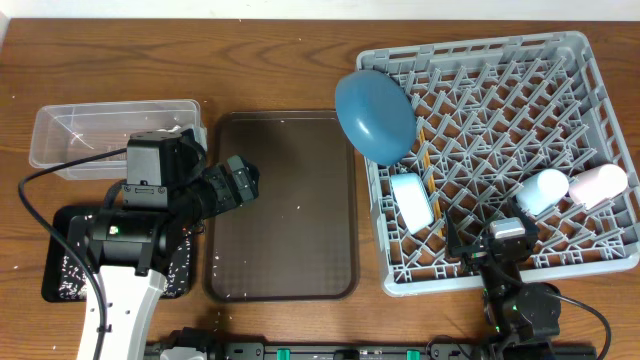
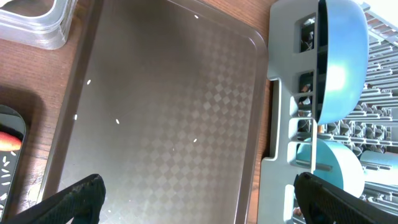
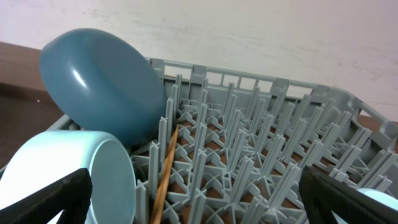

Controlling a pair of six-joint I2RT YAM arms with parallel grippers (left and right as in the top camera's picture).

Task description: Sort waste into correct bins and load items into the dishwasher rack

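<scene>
Left pincer [image 2: 198, 198]: spread wide, holding nothing, hovering over the dark brown serving tray [image 2: 168, 93]. Just ahead of the fingertips, on the tray's checkered floor, a few grains of loose white rice [image 2: 117, 121]. Off to one side, at the edge of the wrist view, the small orange carrot [image 2: 7, 142] in the shallow black tray [image 1: 55, 240], among more scattered rice. Beyond that tray, the clear plastic tub [image 1: 60, 140], close beside the serving tray's far corner. Along the serving tray's other long edge, just beside it, the dishwasher rack [image 1: 590, 60].

Right pincer [image 3: 196, 202]: likewise wide open and empty, aimed into the rack from its near edge. Closest to it, the pale blue bowl [image 3: 81, 177], tipped on its side between the pegs. Right beside the bowl, the chopsticks [image 3: 165, 168], slanting down among the pegs. Behind both, the dark blue bowl [image 3: 102, 87], propped on edge in the rack's corner. Well apart, on the rack's opposite side, the light blue cup [image 1: 542, 190] and pink cup [image 1: 598, 185], lying side by side. Beneath everything, the wooden tabletop [image 1: 280, 60].
</scene>
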